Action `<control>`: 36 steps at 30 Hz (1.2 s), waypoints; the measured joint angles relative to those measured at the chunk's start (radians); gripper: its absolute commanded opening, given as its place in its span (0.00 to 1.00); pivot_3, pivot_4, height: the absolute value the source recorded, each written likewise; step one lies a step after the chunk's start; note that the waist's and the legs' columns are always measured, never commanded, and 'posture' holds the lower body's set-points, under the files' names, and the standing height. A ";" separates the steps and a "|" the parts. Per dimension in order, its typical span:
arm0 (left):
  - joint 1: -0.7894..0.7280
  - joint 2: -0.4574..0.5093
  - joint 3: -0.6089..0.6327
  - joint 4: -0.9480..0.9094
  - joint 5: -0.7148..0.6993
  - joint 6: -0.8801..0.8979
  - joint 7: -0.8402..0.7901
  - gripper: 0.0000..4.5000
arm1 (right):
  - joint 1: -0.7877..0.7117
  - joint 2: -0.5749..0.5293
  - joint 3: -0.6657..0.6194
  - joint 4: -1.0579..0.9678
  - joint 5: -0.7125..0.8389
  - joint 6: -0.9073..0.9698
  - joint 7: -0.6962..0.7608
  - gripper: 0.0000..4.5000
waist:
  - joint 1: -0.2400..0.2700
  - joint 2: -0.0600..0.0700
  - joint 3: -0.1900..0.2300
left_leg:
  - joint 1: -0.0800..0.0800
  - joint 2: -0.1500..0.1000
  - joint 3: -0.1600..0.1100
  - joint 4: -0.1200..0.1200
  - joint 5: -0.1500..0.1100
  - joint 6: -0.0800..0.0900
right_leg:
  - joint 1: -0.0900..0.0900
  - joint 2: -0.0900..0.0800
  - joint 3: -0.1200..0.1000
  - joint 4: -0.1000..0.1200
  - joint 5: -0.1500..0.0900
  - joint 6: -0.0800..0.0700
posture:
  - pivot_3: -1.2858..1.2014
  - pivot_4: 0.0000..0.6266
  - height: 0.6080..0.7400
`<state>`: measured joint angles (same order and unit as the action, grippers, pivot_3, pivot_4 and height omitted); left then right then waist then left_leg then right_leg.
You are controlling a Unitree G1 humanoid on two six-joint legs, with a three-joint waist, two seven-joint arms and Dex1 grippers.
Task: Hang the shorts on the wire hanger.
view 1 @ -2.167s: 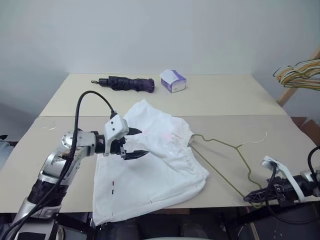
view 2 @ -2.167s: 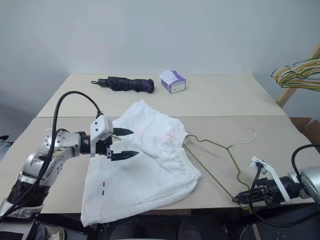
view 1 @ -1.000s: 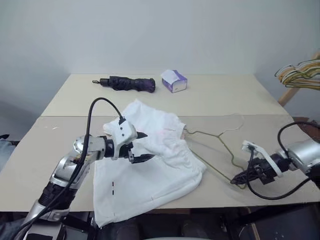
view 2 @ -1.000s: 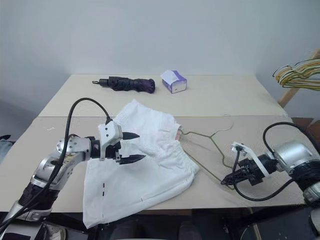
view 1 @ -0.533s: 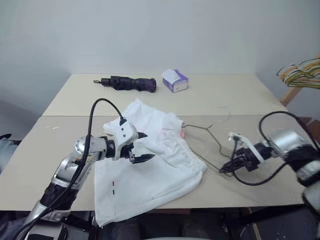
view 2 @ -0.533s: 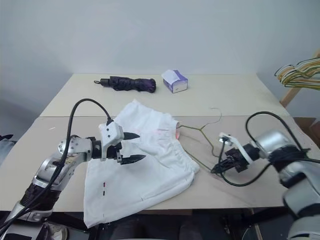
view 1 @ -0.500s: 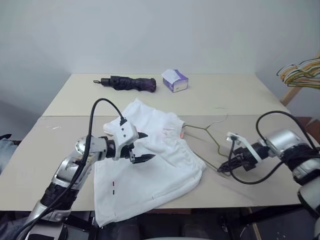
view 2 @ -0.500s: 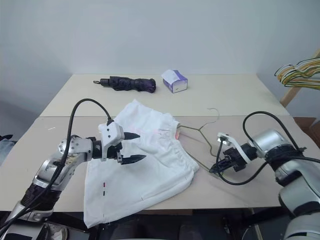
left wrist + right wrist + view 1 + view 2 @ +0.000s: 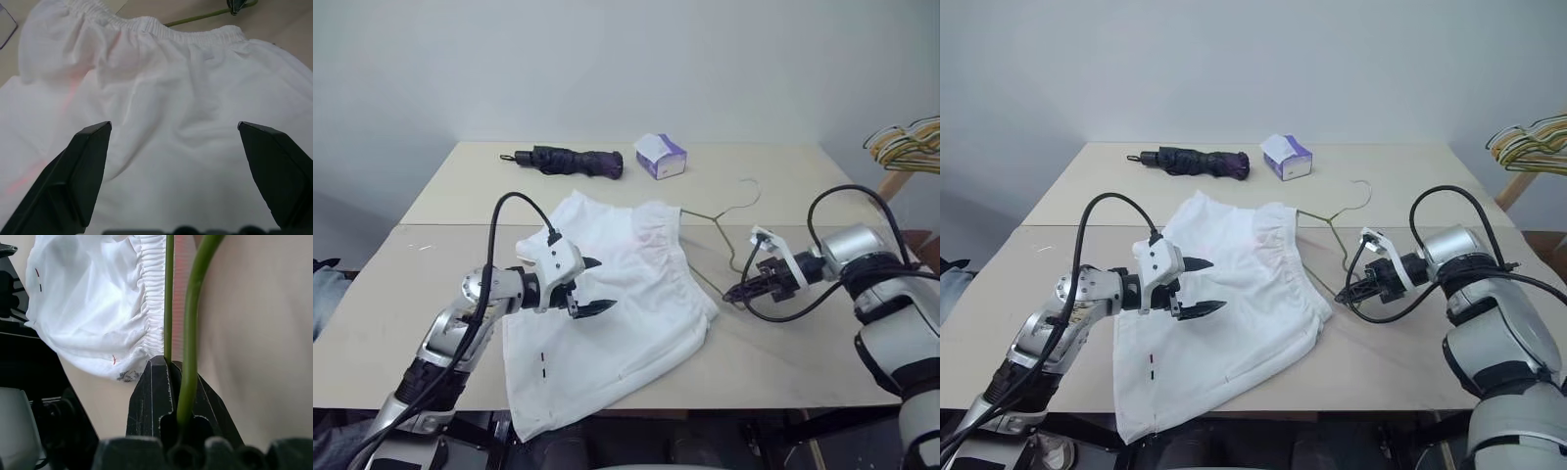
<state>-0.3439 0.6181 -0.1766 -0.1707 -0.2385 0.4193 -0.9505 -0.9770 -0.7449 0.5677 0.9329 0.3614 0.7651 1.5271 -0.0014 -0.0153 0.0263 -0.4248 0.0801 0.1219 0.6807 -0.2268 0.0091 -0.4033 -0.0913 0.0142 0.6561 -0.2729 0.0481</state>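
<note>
Clearly the shorts [image 9: 626,294] are limp (best pinched at the waistband), left gripper [image 9: 592,286] spread above, right gripper [image 9: 1347,292] pinching the stiff wire hanger [image 9: 1335,235].

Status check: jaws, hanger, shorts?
Right gripper shut on wire hanger. Left gripper open over shorts. Hanger's far end against the waistband; shorts not hung. Nothing in the way.
</note>
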 measured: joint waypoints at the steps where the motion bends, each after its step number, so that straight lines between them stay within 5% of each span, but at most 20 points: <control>1: 0.004 0.002 0.003 -0.006 -0.001 0.000 0.000 1.00 | 0.043 -0.002 -0.049 -0.048 -0.006 -0.063 -0.031 0.00 | 0.002 0.000 0.000 | 0.000 0.000 0.000 0.000 0.000 0.000 | 0.000 0.000 0.000 0.000 0.000 0.000 | 0.53 0.00 1.00; 9: -0.011 0.113 0.158 -0.029 -0.170 -0.008 -0.168 1.00 | 0.285 0.016 -0.274 -0.468 -0.060 -0.312 -0.298 0.00 | -0.005 0.001 0.000 | 0.000 0.000 0.000 0.000 0.001 -0.001 | -0.001 0.000 0.000 0.001 0.000 0.000 | 0.51 0.00 1.00; 13: -0.181 0.181 0.260 0.051 -0.277 -0.046 -0.307 1.00 | 0.286 0.018 -0.274 -0.568 -0.127 -0.416 -0.306 0.00 | -0.012 0.000 0.000 | 0.001 0.000 0.000 0.000 0.001 -0.001 | 0.001 0.000 -0.001 0.000 0.000 0.000 | 0.51 0.00 1.00; 16: -0.351 0.195 0.265 0.217 -0.234 -0.134 -0.339 1.00 | 0.253 0.018 -0.241 -0.579 -0.198 -0.474 -0.291 0.00 | -0.015 0.001 0.000 | 0.002 0.000 0.000 0.000 0.001 -0.001 | 0.002 0.000 -0.001 0.000 -0.001 0.000 | 0.51 0.00 1.00; 26: -0.675 0.197 -0.010 0.744 0.041 -0.471 -0.642 1.00 | 0.123 0.130 -0.150 -0.548 -0.366 -0.497 -0.274 0.00 | -0.042 0.001 0.000 | -0.001 0.000 0.000 0.000 0.002 -0.002 | -0.001 0.001 -0.001 0.001 -0.001 0.000 | 0.52 0.00 1.00; 34: -0.812 0.154 -0.185 0.941 0.076 -0.504 -0.661 1.00 | 0.079 0.180 -0.111 -0.536 -0.424 -0.415 -0.255 0.00 | -0.043 0.001 0.000 | -0.002 0.000 0.000 0.000 0.002 -0.002 | -0.003 0.001 0.000 0.003 -0.001 0.000 | 0.51 0.00 1.00; 36: -0.829 0.149 -0.239 0.973 0.062 -0.498 -0.661 0.90 | 0.079 0.183 -0.109 -0.536 -0.434 -0.395 -0.252 0.00 | -0.044 0.001 0.000 | -0.002 0.000 0.000 0.000 0.002 -0.002 | -0.003 0.001 0.000 0.004 -0.001 0.000 | 0.51 0.00 1.00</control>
<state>-1.1728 0.7666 -0.4161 0.8026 -0.1765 -0.0790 -1.6112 -0.8979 -0.5617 0.4584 0.3968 -0.0725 0.3700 1.2754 -0.0455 -0.0147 0.0267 -0.4268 0.0801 0.1218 0.6807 -0.2250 0.0070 -0.4061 -0.0907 0.0138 0.6596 -0.2741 0.0486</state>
